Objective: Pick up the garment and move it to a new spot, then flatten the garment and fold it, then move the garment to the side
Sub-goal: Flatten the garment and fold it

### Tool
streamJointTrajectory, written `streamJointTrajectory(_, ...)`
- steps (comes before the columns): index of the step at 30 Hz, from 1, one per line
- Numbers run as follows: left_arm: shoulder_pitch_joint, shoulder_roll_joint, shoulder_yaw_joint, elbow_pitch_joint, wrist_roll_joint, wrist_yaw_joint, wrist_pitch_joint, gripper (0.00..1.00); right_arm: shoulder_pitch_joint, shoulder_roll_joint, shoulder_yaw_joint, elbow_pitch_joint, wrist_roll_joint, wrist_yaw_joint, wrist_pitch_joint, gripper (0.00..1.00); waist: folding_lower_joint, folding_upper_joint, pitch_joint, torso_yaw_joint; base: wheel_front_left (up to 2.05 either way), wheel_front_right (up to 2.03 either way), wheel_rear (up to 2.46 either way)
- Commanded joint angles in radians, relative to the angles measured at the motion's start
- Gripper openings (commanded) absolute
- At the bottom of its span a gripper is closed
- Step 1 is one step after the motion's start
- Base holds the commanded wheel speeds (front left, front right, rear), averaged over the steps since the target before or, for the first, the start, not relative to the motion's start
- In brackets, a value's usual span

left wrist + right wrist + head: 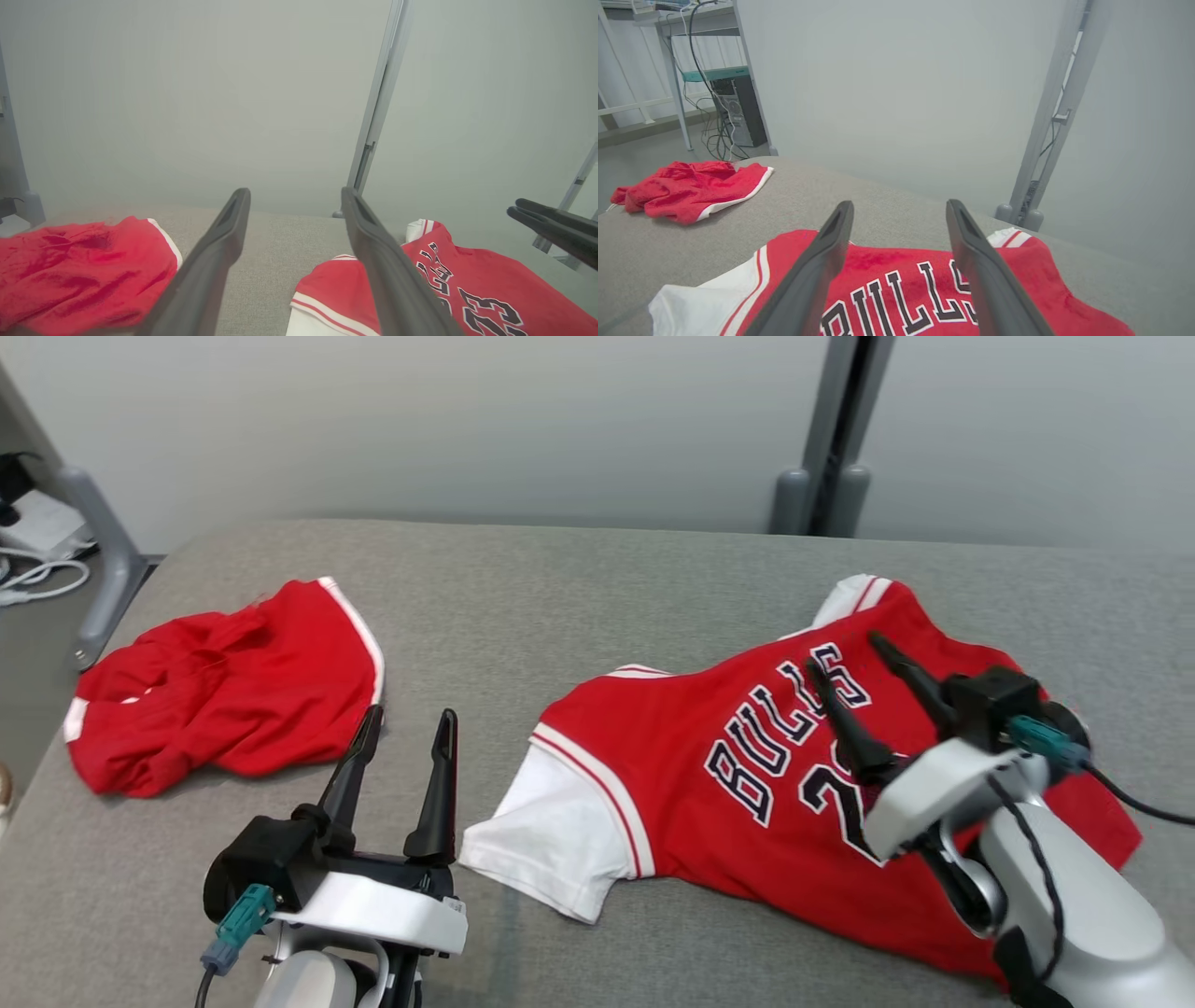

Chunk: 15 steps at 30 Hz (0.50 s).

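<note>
Spread wide with nothing between its two dark fingers, the right gripper is seen over the lettered chest of the red jersey; its fingertips are held clear above the cloth. The jersey is laid on the right half of the grey table, fairly flat and lettering up; a white sleeve is spread at its near left corner, and a white-trimmed edge is turned up at its far end. The left gripper is likewise parted and empty; it is held at the near left, over bare table just left of the white sleeve. Crumpled red shorts with a white stripe are found at the far left of the table, well apart from the jersey; a pale wall is seen behind.
</note>
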Motion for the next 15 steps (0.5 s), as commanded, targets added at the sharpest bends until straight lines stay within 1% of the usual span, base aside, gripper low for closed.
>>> streamJointTrajectory(1, 0.007, 0.004, 0.004, -0.004, 0.013, -0.002, 0.000, 1.00, 0.047, 0.001, -0.064, -0.027, -0.042, 0.000, -0.006, 1.00, 0.0000, 0.0000, -0.005, -0.032, 0.00, 0.00, 0.00)
streamJointTrajectory(5, 0.010, 0.004, 0.013, -0.004, 0.013, -0.001, 0.000, 1.00, 0.157, 0.037, -0.241, -0.101, -0.147, 0.000, -0.005, 1.00, 0.0000, 0.0000, -0.003, -0.066, 0.00, 0.00, 0.00)
streamJointTrajectory(8, 0.013, 0.004, 0.016, 0.000, 0.015, -0.004, 0.000, 1.00, 0.226, 0.070, -0.337, -0.132, -0.200, 0.000, -0.005, 1.00, 0.0000, 0.0000, -0.002, -0.087, 0.00, 0.00, 0.00)
streamJointTrajectory(15, 0.016, 0.004, 0.018, 0.003, 0.018, -0.009, 0.000, 1.00, 0.288, 0.112, -0.396, -0.150, -0.256, 0.000, -0.005, 1.00, 0.0000, 0.0000, 0.000, -0.115, 0.00, 0.00, 0.00)
